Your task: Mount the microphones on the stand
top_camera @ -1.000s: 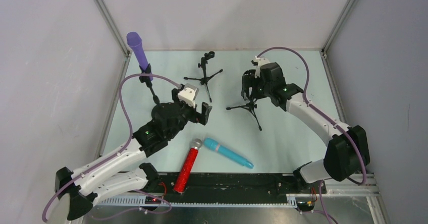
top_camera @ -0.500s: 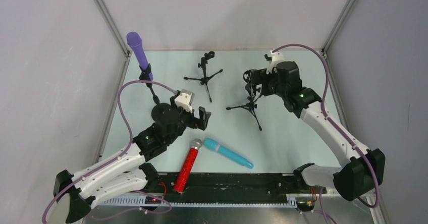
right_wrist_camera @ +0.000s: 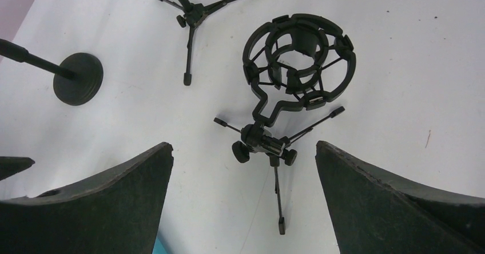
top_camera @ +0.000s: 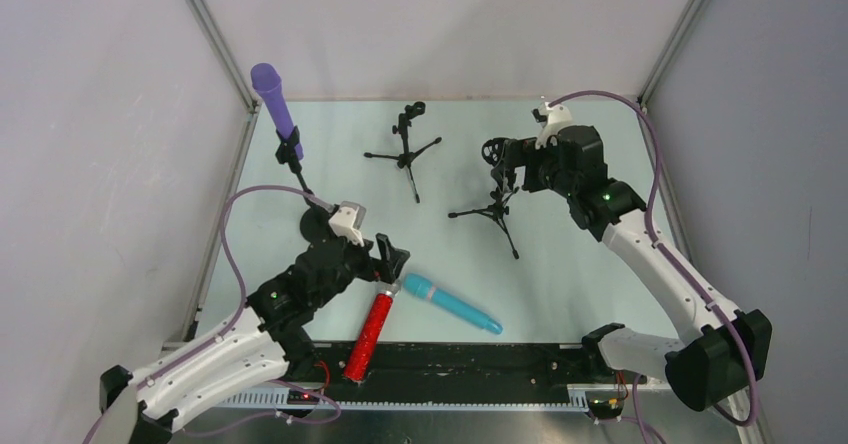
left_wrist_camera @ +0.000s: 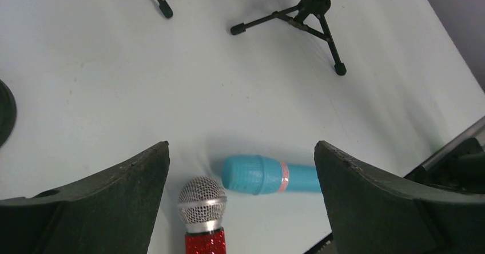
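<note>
The purple microphone (top_camera: 272, 99) sits tilted in the clip of a round-based stand (top_camera: 300, 169), well beyond the left gripper (left_wrist_camera: 241, 151). The glittery red microphone (left_wrist_camera: 201, 217) lies flat, its silver mesh head between the spread left fingers. The teal microphone (left_wrist_camera: 264, 175), with its pink ring, lies just beside it toward the right finger. Since a second ago the left arm has pulled back over these two, and the right gripper (right_wrist_camera: 244, 145) has backed off the tripod stand (right_wrist_camera: 297, 71), its fingers now wide apart.
</note>
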